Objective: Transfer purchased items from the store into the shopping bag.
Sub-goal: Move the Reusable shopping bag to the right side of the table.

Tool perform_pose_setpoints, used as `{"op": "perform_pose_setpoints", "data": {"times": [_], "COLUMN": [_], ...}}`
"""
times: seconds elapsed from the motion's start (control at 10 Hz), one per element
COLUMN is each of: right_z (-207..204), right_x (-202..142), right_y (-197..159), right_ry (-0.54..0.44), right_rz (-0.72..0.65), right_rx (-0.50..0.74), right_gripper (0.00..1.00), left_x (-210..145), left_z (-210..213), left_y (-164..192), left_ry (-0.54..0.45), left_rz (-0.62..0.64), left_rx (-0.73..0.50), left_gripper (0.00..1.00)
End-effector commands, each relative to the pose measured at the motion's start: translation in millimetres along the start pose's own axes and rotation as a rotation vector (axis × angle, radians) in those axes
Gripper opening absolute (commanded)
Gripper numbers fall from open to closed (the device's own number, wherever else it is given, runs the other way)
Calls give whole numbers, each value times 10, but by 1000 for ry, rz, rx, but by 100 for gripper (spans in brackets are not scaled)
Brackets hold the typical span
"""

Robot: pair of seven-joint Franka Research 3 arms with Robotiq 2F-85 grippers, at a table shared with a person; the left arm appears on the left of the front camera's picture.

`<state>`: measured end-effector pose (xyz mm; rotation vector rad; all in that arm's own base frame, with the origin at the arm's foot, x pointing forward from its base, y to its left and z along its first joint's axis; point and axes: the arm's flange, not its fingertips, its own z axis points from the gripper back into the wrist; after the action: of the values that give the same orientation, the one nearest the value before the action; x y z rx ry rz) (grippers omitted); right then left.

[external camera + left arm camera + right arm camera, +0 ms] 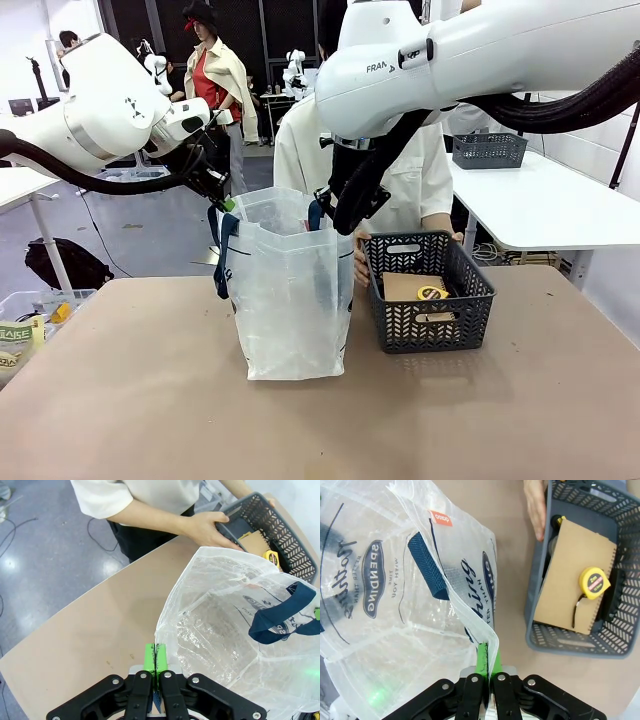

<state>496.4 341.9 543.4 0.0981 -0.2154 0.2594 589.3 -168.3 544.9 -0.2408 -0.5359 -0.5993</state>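
So the left claw (155,655) and right claw (486,660) each pinch the thin, floppy shopping bag (290,300) by opposite rim edges on the worktop (150,400), just beside the basket (435,325), whose yellow tape measure (594,582) looks hard and light, so I'd grab across its flat sides.

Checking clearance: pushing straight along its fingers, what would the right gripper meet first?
The wall of the shopping bag, pinched in the right gripper; beyond it, probably table beside the basket, depth unclear.

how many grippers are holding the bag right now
2: the left gripper is shut on one side of the bag, the right gripper on the opposite side.
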Motion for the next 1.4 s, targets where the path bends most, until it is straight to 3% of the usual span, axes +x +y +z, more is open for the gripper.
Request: {"op": "perform_pose_setpoints", "data": {"times": [0.0,1.3], "right_z": [11,11], "right_x": [4,4], "right_y": [0,0], "right_ry": [-4,-4], "right_rz": [-2,-2], "right_rx": [11,11], "right_gripper": [0,0], "left_x": [-8,-8], "left_z": [8,8], "left_y": [21,21], "left_ry": [2,2], "left_rz": [-1,-1], "left_rx": [4,4], "left_gripper": [0,0]}}
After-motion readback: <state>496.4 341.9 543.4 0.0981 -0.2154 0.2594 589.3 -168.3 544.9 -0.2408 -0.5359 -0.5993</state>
